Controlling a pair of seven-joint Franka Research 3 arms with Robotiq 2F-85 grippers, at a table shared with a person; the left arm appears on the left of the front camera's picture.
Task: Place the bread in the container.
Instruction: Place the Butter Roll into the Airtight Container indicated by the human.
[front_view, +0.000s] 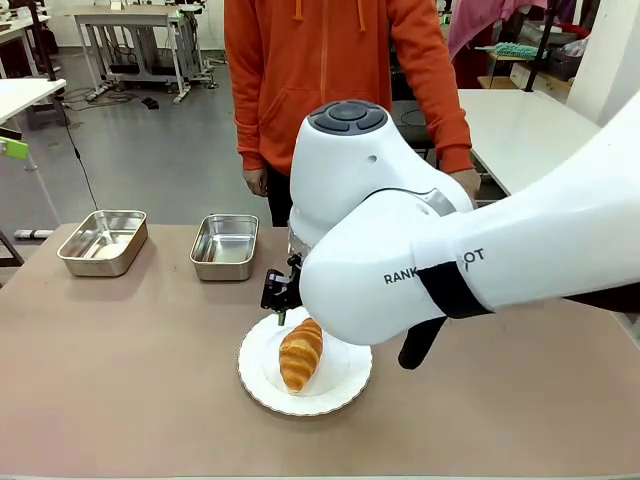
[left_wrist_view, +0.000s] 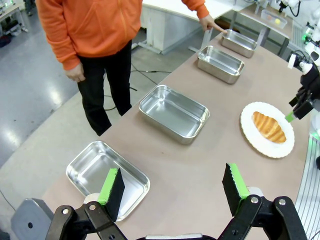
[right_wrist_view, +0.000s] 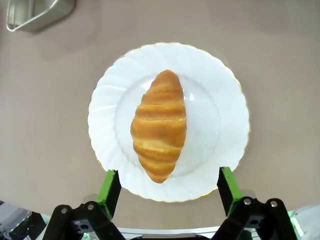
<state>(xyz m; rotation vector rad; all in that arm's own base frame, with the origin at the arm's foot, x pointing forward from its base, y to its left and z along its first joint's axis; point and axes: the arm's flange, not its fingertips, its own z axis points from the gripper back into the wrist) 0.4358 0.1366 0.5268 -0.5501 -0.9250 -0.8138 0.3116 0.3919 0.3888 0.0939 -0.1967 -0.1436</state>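
The bread (right_wrist_view: 159, 125), a golden-brown ridged croissant roll, lies on a round white plate (right_wrist_view: 220, 90); it is also in the front view (front_view: 300, 353) and the left wrist view (left_wrist_view: 268, 126). My right gripper (right_wrist_view: 168, 186) hangs open just above the plate's near rim, holding nothing, and its black fingers (front_view: 280, 293) show beside the plate. Several alike steel containers stand in a row (left_wrist_view: 174, 112), (left_wrist_view: 220, 62), (left_wrist_view: 240, 42), (left_wrist_view: 107, 177), all bare inside. My left gripper (left_wrist_view: 172, 187) is open and holds nothing, high above the nearest container.
A person in an orange hoodie (front_view: 330, 70) stands at the far side; one hand (left_wrist_view: 207, 22) rests by the farthest tray. My bulky right arm (front_view: 450, 250) covers the table's right half. Two trays (front_view: 103, 240), (front_view: 225, 245) sit far left.
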